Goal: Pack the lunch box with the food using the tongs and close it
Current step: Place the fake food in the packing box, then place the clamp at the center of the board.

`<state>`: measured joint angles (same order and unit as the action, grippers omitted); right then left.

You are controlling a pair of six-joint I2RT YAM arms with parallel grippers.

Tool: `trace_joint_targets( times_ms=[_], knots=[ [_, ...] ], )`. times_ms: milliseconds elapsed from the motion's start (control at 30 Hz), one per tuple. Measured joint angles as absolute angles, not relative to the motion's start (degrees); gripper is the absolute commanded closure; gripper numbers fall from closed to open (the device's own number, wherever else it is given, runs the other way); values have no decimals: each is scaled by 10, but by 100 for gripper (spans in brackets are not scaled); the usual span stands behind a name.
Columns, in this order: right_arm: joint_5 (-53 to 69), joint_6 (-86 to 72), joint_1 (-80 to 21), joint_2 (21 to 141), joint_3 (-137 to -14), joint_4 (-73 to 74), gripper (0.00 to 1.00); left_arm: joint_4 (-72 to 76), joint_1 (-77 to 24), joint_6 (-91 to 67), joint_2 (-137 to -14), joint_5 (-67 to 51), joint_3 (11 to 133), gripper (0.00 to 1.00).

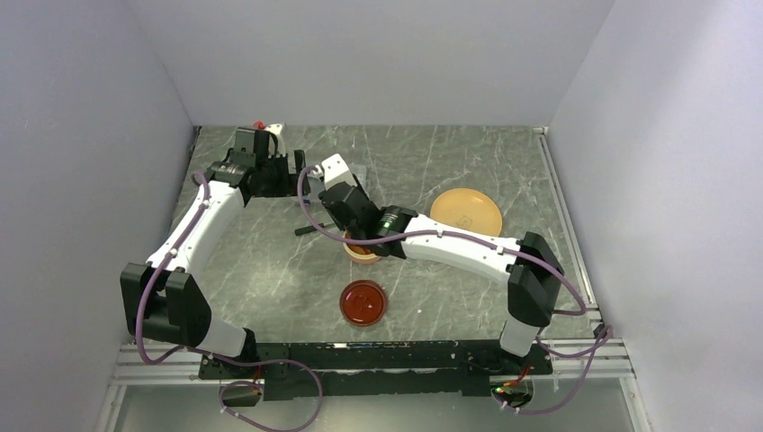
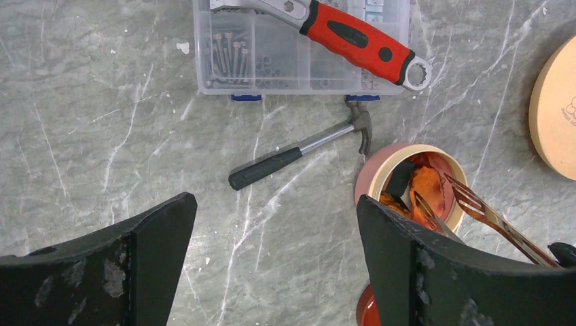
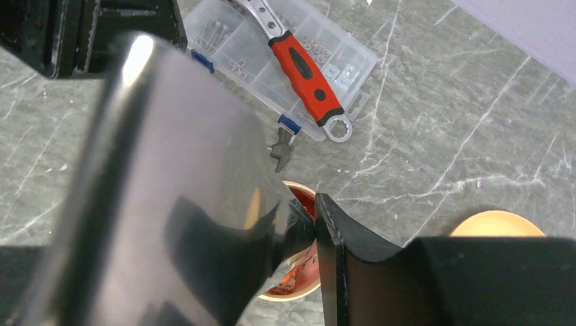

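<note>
The lunch box stands open on the marble table, a small round tub with a salmon-pink inside. Orange-red and brown food and a black piece lie in it. The grey metal tongs reach into the tub from the right, their tips apart over the food. My right gripper is shut on the tongs, whose shiny arm hides one finger; the tub shows just below. The dark red lid lies apart, nearer the arm bases. My left gripper hangs open over bare table left of the tub.
A black-handled hammer lies just left of the tub. Behind it sits a clear case of screws with a red-handled wrench on top. A flat yellow plate lies to the right of the tub.
</note>
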<state>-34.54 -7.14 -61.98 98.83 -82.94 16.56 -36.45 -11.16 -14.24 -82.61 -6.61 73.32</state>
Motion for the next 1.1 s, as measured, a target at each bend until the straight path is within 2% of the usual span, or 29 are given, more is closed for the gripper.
trace_joint_targets(
  times_ms=[567, 800, 1100],
  knots=[
    [-399, -140, -619, 1007, -874, 234, 58, -364, -112, -142, -826, -66, 733, 6],
    [-378, -144, -618, 1002, -874, 236, 58, -364, -112, -142, -826, -66, 733, 6],
    [-342, -161, -611, 886, -873, 280, 59, -364, -112, -143, -822, -67, 733, 6]
  ],
)
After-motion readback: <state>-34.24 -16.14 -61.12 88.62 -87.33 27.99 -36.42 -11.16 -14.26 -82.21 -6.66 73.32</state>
